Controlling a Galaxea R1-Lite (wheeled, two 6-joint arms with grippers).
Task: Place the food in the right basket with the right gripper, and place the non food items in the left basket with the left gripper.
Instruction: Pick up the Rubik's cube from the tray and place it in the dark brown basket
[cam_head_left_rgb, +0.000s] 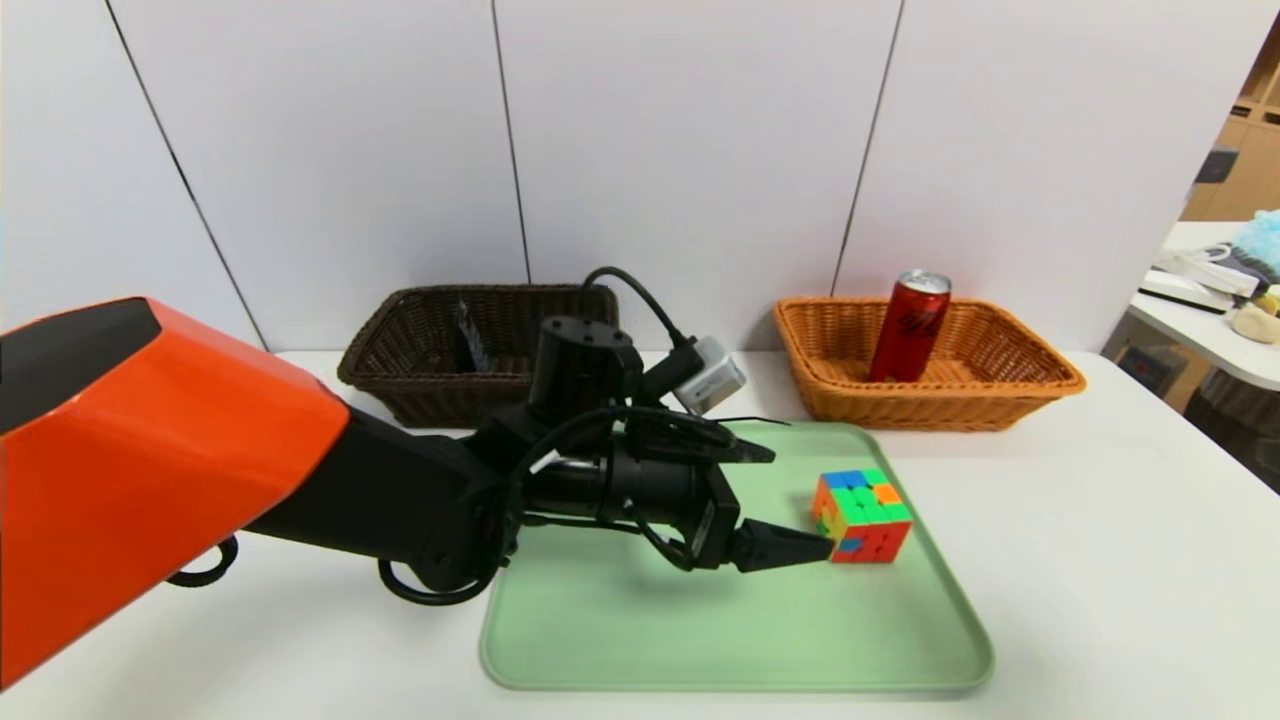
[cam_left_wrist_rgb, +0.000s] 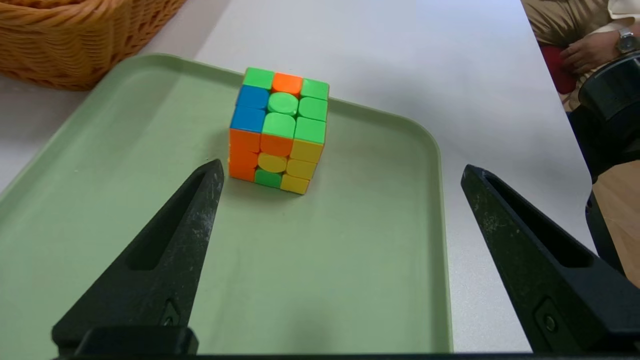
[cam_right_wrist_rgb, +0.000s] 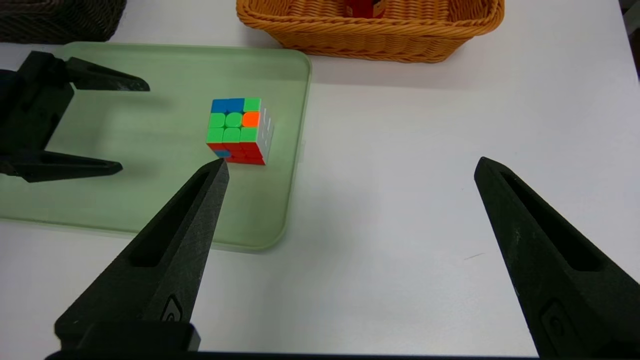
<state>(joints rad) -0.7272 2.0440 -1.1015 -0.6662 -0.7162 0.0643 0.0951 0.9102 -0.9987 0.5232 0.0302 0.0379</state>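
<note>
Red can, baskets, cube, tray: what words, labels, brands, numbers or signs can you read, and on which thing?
Red can: dark script lettering, not legible.
Black tube in the dark brown basket: small print, too small to read.
Nothing else shows readable text.

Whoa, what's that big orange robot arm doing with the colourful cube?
The robot's left hand is open over the green tray, close to the puzzle cube, probably about to grab it. The red can is in the orange basket, and a black tube is in the dark basket. The open right hand holds nothing.
</note>
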